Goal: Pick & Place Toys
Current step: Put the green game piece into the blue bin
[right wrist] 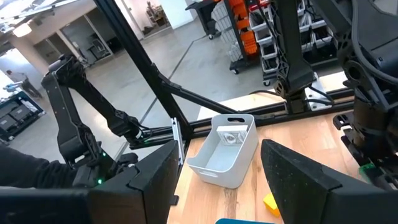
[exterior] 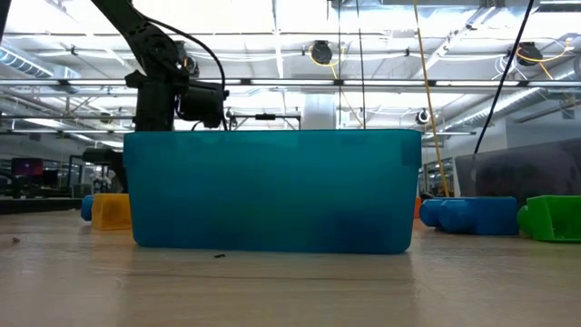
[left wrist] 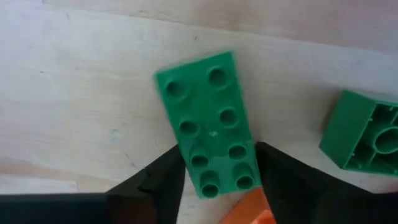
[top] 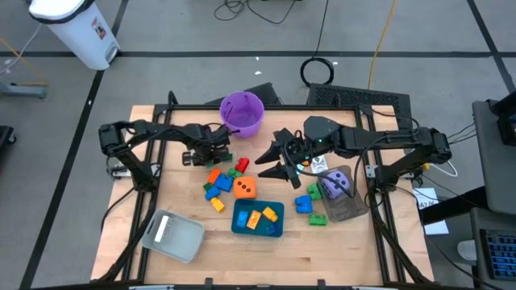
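A green eight-stud brick [left wrist: 210, 118] lies studs up on the wooden table [top: 137, 201], left of the middle. My left gripper [top: 216, 153] points down over it, closing on its near end [left wrist: 221, 177]. Close by lie a second green brick [left wrist: 360, 134] on its side, an orange brick [top: 214, 176], a red brick [top: 242, 165], blue bricks [top: 219, 187] and an orange die [top: 245, 188]. My right gripper [top: 278, 159] hangs open and level, high over the table's middle, holding nothing [right wrist: 217, 180]. My left gripper is closing on the green brick's two long sides [left wrist: 194, 175] with its two fingers, near one end of the brick. The fingers [left wrist: 163, 183] come from above, pointing down, and lie across the brick. The brick lies flat on the table, studs up.
A purple bucket [top: 242, 113] stands at the far middle. A teal tray [top: 240, 225] with yellow and orange bricks sits near the front, a grey tray [top: 173, 236] at the front left. A clear tray [top: 348, 211] at the right holds a purple die [top: 337, 184].
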Robot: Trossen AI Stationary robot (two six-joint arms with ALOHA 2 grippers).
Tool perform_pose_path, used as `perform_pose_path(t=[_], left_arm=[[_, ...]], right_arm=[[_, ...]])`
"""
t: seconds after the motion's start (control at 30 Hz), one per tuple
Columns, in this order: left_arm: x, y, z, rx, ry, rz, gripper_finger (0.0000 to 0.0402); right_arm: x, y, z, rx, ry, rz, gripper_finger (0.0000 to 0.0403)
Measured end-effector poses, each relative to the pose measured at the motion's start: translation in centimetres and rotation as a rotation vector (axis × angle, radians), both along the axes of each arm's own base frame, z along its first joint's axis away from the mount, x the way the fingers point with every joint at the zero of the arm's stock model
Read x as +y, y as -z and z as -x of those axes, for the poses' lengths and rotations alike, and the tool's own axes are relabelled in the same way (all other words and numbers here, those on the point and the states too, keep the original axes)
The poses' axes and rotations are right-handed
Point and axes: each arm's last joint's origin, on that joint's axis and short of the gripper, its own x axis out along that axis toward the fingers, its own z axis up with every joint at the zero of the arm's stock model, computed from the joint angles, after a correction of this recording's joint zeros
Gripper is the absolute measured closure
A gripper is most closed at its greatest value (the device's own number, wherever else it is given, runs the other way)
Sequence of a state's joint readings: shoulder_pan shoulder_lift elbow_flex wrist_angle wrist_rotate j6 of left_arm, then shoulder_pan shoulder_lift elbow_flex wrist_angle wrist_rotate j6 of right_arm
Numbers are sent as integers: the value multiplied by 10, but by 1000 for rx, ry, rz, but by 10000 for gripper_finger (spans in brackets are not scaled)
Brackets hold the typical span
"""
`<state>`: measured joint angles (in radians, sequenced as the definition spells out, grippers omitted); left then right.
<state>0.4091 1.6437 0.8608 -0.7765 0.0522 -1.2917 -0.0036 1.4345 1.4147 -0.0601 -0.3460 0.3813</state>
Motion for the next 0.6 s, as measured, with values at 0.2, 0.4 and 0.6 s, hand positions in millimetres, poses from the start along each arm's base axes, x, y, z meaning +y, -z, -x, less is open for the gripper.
perform_pose_path(t=[0.2,0.4,0.6], left_arm=[[4,-11,9,0,165,-36,250],[-1,-42,29,-34,372,-49,244],[-19,-91,56,-198,435,-169,242]], right_arm=[[0,0,0,0,0,0,181],[0,-2,0,-19,1,0,181],[-2,-9,-1,-92,5,8,181]])
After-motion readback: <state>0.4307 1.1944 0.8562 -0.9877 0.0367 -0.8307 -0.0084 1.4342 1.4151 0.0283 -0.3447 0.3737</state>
